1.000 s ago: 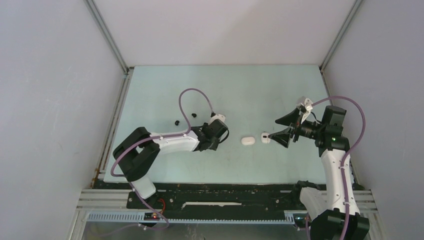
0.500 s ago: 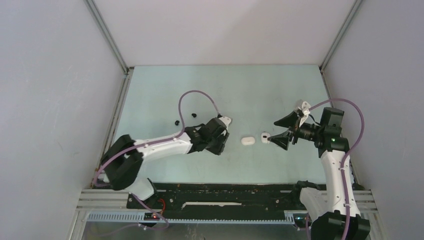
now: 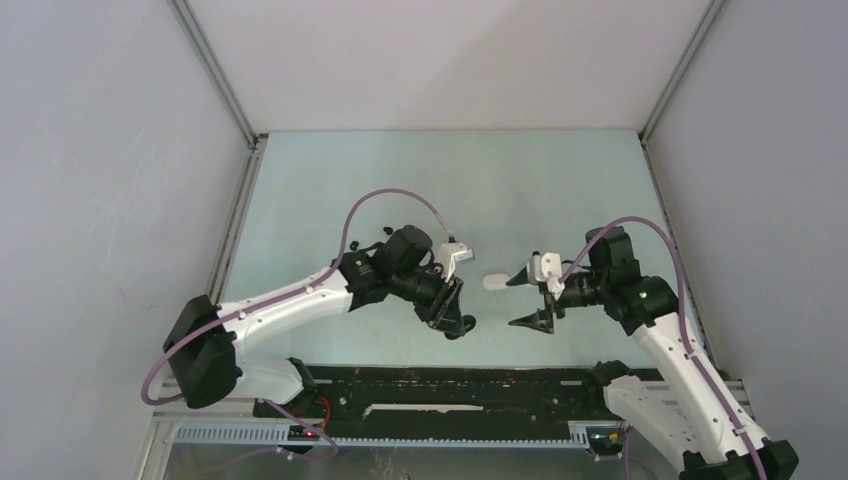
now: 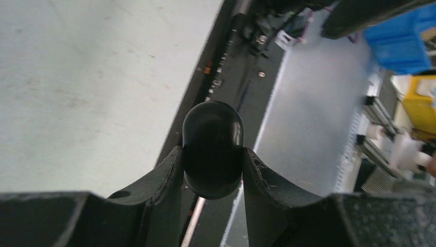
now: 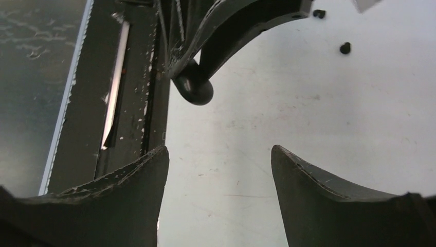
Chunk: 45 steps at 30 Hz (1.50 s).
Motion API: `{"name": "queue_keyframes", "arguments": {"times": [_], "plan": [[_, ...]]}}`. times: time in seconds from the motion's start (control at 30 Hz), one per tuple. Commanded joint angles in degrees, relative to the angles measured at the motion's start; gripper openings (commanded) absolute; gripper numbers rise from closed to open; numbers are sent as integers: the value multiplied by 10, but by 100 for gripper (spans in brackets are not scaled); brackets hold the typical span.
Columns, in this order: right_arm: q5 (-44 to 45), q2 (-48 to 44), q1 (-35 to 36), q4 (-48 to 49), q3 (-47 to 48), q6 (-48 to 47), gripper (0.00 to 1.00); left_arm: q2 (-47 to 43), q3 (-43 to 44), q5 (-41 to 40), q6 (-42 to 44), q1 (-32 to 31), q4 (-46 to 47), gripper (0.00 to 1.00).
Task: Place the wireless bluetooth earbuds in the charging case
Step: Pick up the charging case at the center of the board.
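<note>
My left gripper [image 4: 213,154] is shut on a black pill-shaped charging case [image 4: 213,146], which stands out past the fingertips. In the top view this gripper [image 3: 455,318] hangs well above the table's near middle. The right wrist view shows the same black case [image 5: 194,88] pinched between the left fingers [image 5: 241,23], straight ahead of my right gripper [image 5: 220,150]. That gripper is open with nothing between its fingers, and it faces the left one [image 3: 527,302]. Two tiny black earbuds [image 5: 345,48] lie on the table far behind. A white oval case [image 3: 494,282] rests between the arms.
The black rail [image 3: 450,385] along the table's near edge runs just below both grippers. Grey walls [image 3: 110,200] close in the pale green table [image 3: 450,180] on three sides.
My left arm has swung right and toward the near edge, carrying the black case. My right gripper has moved left and nearer, turned to face it, with its jaws somewhat narrower.
</note>
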Motion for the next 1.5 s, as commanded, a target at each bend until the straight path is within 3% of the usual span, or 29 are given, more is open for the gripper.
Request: {"name": "queue_keyframes", "arguments": {"times": [0.0,0.2,0.3,0.67,0.97,1.23,1.3,1.37,1.47], "plan": [[28,10,48,-56,40,-61,75,-23,-11,145,15,16,1,22],[148,36,204,-49,65,-25,69,-9,-17,226,-23,30,59,21],[181,41,247,-30,62,-6,67,-1,-30,255,-62,34,117,21],[205,64,291,4,80,22,63,12,-48,281,-141,41,211,20],[211,85,316,9,93,35,52,39,-39,290,-170,44,243,21],[209,91,317,10,93,43,36,45,-41,298,-198,45,275,23],[207,92,317,9,93,44,31,47,-40,298,-203,45,278,25],[204,90,316,6,93,45,22,48,-40,295,-209,49,277,32],[188,87,301,0,92,52,16,21,-57,272,-191,59,277,42]]}}
